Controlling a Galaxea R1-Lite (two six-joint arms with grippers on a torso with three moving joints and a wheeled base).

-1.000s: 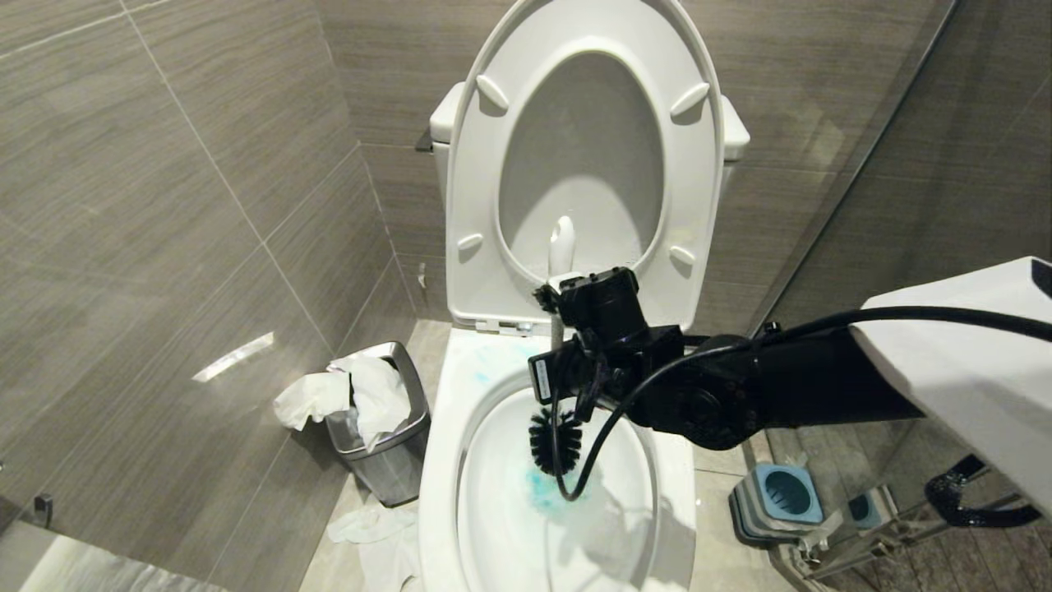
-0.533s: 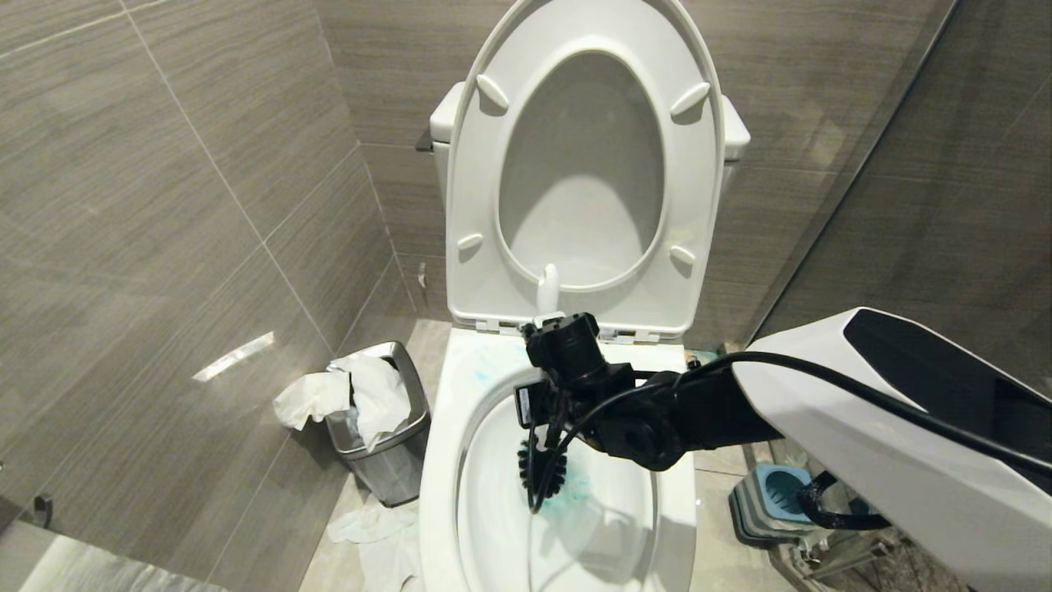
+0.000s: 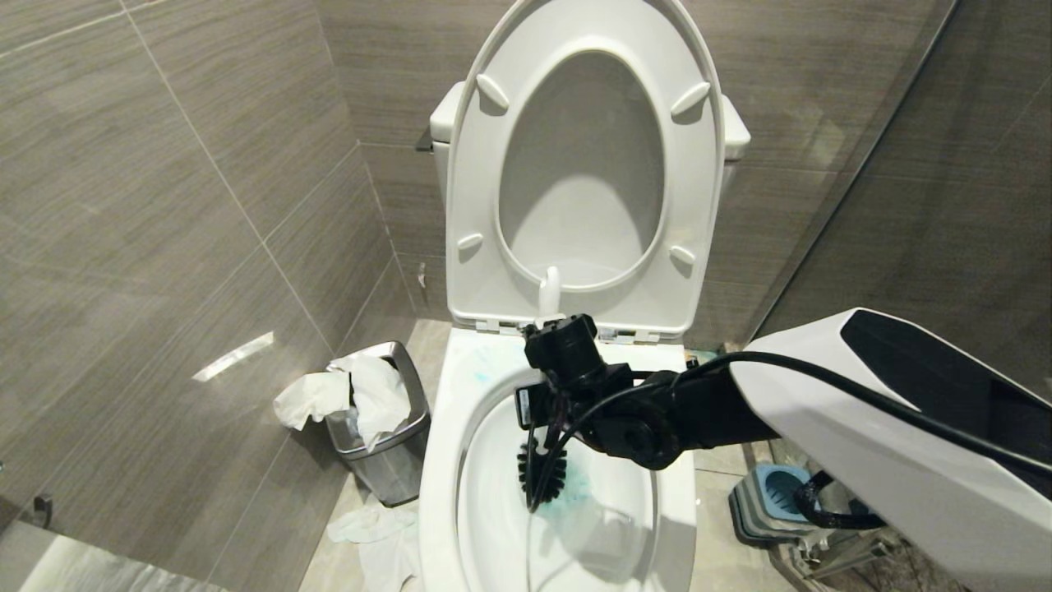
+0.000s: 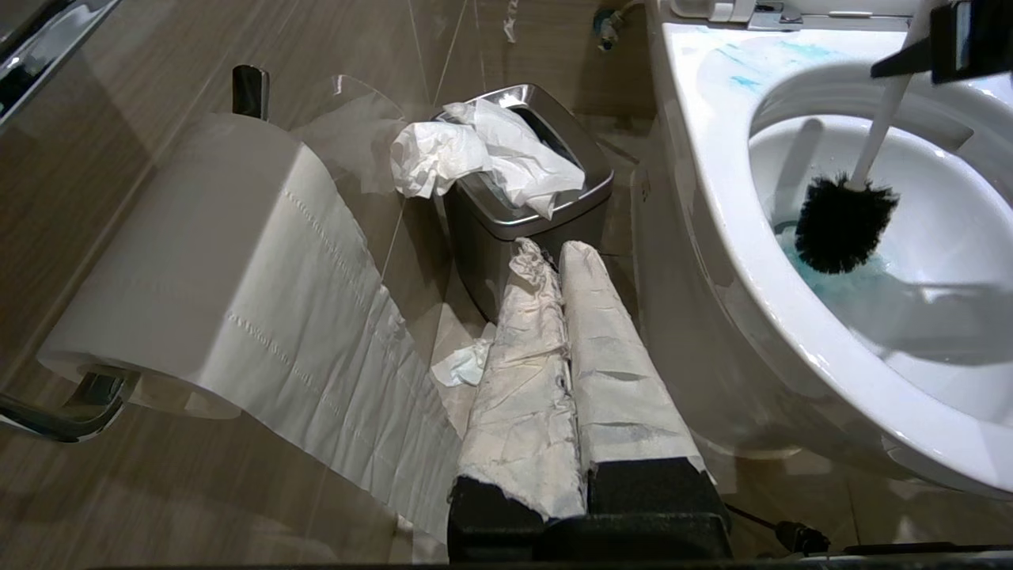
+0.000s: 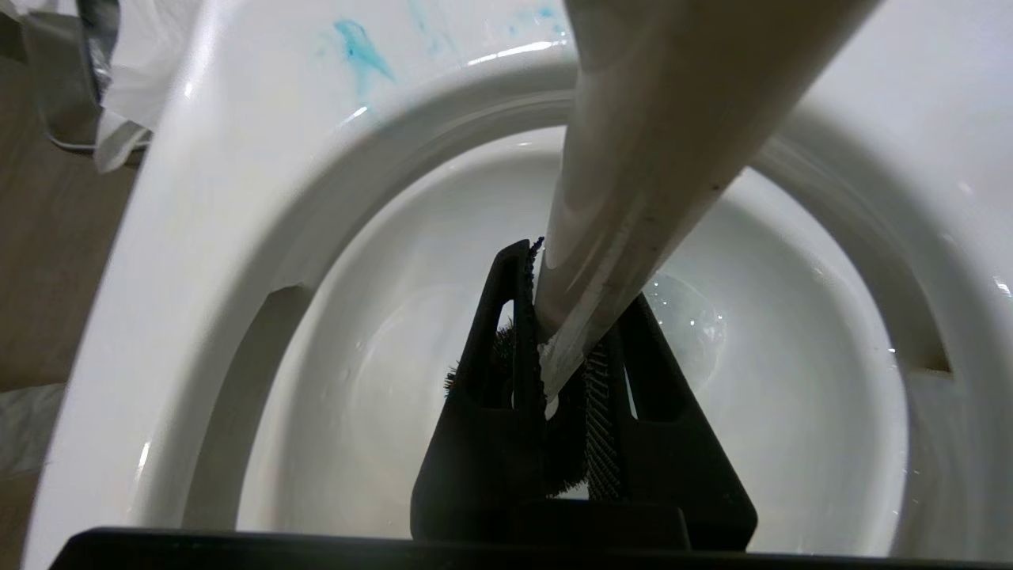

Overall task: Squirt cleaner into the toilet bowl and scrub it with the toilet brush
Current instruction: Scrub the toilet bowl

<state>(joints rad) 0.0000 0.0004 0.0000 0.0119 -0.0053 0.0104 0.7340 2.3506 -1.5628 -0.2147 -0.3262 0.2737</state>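
The white toilet bowl [image 3: 444, 427] stands with its seat and lid raised. My right gripper [image 3: 549, 407] points down over the bowl's back half, shut on the white handle of the toilet brush [image 3: 549, 288]. In the right wrist view the handle [image 5: 649, 142] runs between the black fingers of the right gripper [image 5: 566, 317]. The black bristle head [image 3: 542, 475] rests low against the bowl's inner wall, at a patch of blue cleaner [image 3: 577, 491]. Blue smears also mark the rim [image 5: 360, 51]. My left gripper [image 4: 558, 253], its fingers wrapped in white paper, is shut and holds nothing, low beside the bowl [image 4: 712, 182].
A steel waste bin [image 3: 386, 444] stuffed with tissue stands left of the toilet, with tissue on the floor [image 3: 370, 526]. The grey-and-blue brush holder [image 3: 777, 493] sits on the right by a glass partition. A toilet paper roll [image 4: 198, 261] hangs near the left gripper.
My right arm has sunk and shifted a little left, carrying the brush lower into the bowl. It is moving now. The left gripper is still.
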